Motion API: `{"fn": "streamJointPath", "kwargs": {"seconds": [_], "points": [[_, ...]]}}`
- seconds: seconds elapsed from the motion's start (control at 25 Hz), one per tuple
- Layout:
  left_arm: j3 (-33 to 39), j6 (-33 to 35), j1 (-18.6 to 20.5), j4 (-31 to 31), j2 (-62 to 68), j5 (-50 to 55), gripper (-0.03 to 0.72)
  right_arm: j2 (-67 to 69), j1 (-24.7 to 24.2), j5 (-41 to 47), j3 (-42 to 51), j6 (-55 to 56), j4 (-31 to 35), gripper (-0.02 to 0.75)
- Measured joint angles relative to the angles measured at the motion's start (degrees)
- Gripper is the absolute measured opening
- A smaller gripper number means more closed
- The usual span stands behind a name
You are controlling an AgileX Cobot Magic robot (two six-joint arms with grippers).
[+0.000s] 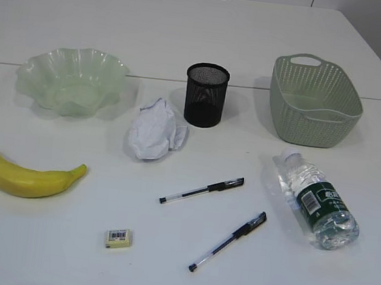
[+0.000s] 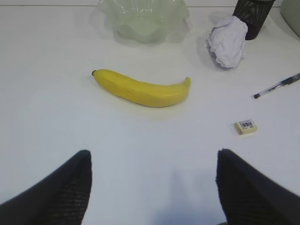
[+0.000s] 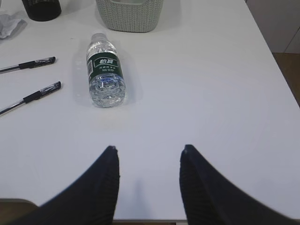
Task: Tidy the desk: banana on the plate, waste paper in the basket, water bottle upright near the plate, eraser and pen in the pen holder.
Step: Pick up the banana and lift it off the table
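Note:
A yellow banana (image 1: 25,175) lies at the table's left; it also shows in the left wrist view (image 2: 140,89). A pale green wavy plate (image 1: 70,81) stands behind it. Crumpled waste paper (image 1: 156,130) lies beside the black mesh pen holder (image 1: 205,95). A green basket (image 1: 314,98) stands at the back right. A water bottle (image 1: 315,200) lies on its side. Two pens (image 1: 202,190) (image 1: 229,241) and a small eraser (image 1: 118,238) lie in front. My left gripper (image 2: 152,157) and right gripper (image 3: 149,152) are open, empty, above bare table; neither shows in the exterior view.
The table's right edge (image 3: 276,75) runs close to the right gripper, with floor beyond. A seam (image 1: 149,78) crosses the table behind the plate and holder. A second white table surface lies behind it.

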Motion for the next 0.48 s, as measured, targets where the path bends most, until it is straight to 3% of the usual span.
{"fn": "streamJointPath", "kwargs": {"seconds": [0.48], "points": [[0.00,0.00,0.00,-0.48,0.00,-0.33,0.590,0.00,0.00,0.00,0.00,0.00,0.00,0.322]]}}
